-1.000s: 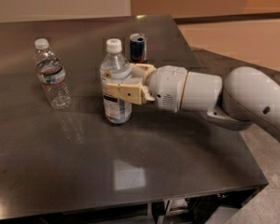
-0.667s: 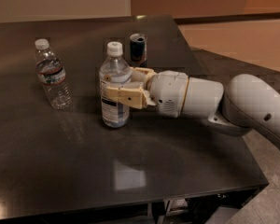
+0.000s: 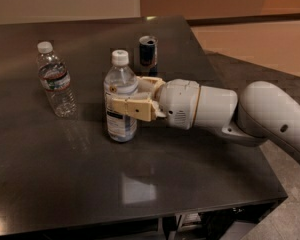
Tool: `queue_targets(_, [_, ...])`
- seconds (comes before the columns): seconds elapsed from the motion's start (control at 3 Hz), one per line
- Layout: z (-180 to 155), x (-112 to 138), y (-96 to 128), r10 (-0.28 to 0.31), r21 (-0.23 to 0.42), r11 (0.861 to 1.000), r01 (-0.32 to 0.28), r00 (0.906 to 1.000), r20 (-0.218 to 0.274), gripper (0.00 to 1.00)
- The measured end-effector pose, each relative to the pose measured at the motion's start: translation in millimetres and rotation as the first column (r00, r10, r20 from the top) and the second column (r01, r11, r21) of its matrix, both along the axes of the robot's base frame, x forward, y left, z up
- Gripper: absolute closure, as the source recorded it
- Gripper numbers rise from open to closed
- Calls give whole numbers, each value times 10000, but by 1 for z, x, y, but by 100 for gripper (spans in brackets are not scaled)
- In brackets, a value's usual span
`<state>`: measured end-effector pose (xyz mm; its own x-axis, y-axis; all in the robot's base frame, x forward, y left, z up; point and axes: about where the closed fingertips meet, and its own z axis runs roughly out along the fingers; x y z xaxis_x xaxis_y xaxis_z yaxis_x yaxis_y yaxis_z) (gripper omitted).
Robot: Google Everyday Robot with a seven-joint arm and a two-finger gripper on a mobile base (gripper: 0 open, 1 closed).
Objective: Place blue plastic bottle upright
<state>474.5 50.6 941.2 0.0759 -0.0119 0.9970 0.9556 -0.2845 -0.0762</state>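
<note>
The blue plastic bottle, clear with a white cap and a white-and-pale-blue label, stands upright near the middle of the dark table, its base on or just above the surface. My gripper reaches in from the right. Its beige fingers are closed around the bottle's body at label height. The white arm extends to the right behind it.
A ribbed clear bottle with a narrow dark band stands upright at the left. A small blue-and-silver can stands just behind the gripper. The table's right edge runs under the arm; floor lies beyond.
The gripper and the held bottle have shifted slightly left and toward the table's front, and a little lower. The other bottle and the can have not moved.
</note>
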Motion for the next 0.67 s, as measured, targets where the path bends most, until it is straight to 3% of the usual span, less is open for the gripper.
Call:
queue_targets(0.33, [-6,-1,2,72,-197,9998,-71,10000,35,100])
queue_targets(0.67, [-10,-2,5,5,-445,9990,4,9998,209,83])
